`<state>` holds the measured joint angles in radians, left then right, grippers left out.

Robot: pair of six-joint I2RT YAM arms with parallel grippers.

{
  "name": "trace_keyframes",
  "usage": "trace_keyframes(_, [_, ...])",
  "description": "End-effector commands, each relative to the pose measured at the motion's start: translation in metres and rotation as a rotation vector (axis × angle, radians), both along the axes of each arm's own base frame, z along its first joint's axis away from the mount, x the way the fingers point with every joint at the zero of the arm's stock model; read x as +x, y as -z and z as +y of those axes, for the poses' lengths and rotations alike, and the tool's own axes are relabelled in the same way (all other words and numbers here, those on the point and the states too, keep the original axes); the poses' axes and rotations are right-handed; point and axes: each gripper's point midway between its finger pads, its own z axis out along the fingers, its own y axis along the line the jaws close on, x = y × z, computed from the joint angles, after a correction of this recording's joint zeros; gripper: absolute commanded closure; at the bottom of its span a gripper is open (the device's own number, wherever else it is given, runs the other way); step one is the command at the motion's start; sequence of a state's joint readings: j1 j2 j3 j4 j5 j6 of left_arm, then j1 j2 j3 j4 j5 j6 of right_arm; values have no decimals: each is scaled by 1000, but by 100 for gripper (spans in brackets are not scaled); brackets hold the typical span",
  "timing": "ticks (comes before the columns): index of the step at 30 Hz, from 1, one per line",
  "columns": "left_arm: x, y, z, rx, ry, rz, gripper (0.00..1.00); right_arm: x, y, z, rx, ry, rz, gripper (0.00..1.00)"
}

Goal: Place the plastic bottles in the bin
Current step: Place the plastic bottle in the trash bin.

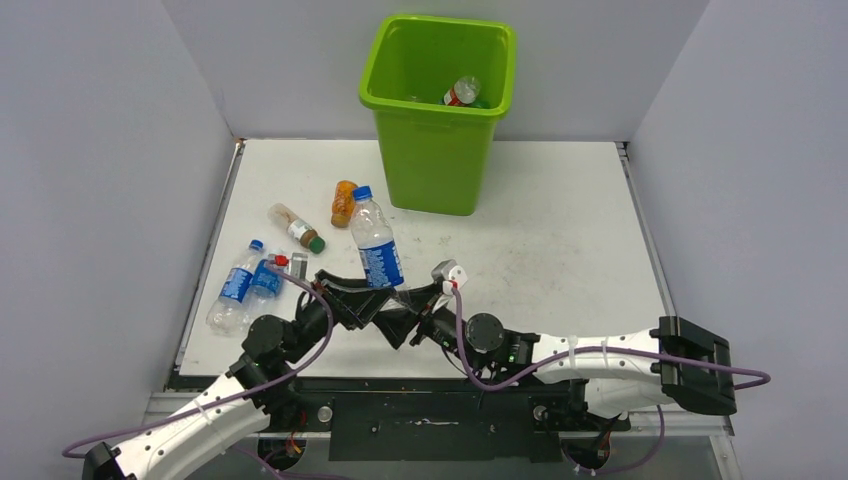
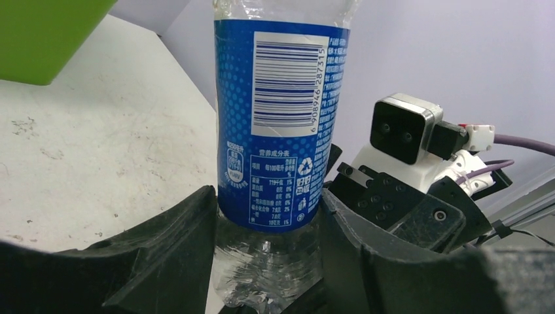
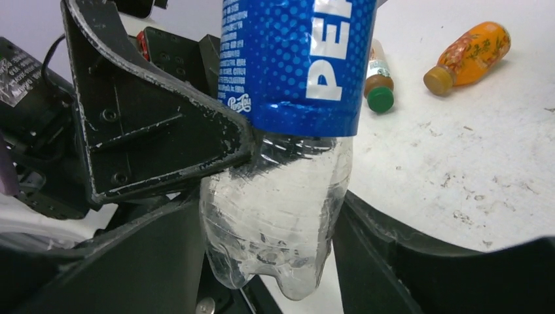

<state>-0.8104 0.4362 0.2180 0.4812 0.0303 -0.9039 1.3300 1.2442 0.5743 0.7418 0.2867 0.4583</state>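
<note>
— Grey walls are closed round a white desk (image 1: 560,230) on three sides. Where is the bin set?
— At the far edge, in the middle. The bin (image 1: 435,170) is stood upright with its mouth open, so that bottles can be dropped in from above. A red-labelled bottle (image 1: 462,92) is seen inside already.
— And the arms?
— Both are folded low and turned inward near the front edge. The left arm (image 1: 200,420) is reached in from the left and the right arm (image 1: 600,360) from the right. Their wrists are set almost together at one bottle.
— Which bottle?
— A clear Pepsi bottle (image 1: 377,245) with a blue label and blue cap. It is held upright above the desk, well short of the bin. A handover is judged to be under way, since the bottle is bracketed by both sets of jaws.
— How are the jaws set?
— The left jaws are clamped on it at the label's lower edge. The right jaws are placed round its clear base, lower down. Whether it is pressed by them cannot be told.
— What is left on the desk?
— Two blue-labelled bottles (image 1: 240,288) are laid side by side at the left, with a green-capped one (image 1: 296,229) beyond them. An orange one (image 1: 343,203) is laid near the bin's foot. None is touched.
</note>
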Motion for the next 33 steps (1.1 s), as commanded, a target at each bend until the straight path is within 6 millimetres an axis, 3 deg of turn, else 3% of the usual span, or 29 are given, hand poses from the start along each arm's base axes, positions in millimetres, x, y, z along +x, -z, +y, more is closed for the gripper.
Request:
trace_keyframes(1, [-4, -28, 4, -54, -10, -68, 48, -2, -23, 3, 48, -13, -22, 50])
trace_keyframes(5, [-5, -35, 9, -42, -23, -82, 2, -4, -20, -12, 23, -6, -47, 66])
trace_keyframes(9, [3, -47, 24, 13, -125, -112, 4, -11, -22, -31, -27, -31, -113, 69])
trace_keyframes(13, [8, -84, 50, 56, -264, -222, 4, -23, -21, -50, -53, -81, -160, 70])
trace_keyframes(16, [17, -113, 57, 96, -339, -284, 4, -34, -17, -60, -59, -130, -178, 70])
trace_keyframes(20, [28, -149, 35, 185, -301, -319, 4, -39, -7, -68, -73, -141, -167, 70])
trace_keyframes(23, [35, -159, 8, 229, -219, -325, 3, -39, -7, -73, -78, -134, -171, 70])
trace_keyframes(26, [46, -157, -15, 276, -151, -296, 0, -39, -11, -74, -80, -135, -185, 70])
trace_keyframes(28, [49, -154, -25, 293, -116, -267, 7, -39, -13, -73, -89, -135, -193, 71])
trace_keyframes(33, [59, -149, -19, 266, -117, -217, 14, -38, -17, -75, -85, -128, -207, 71])
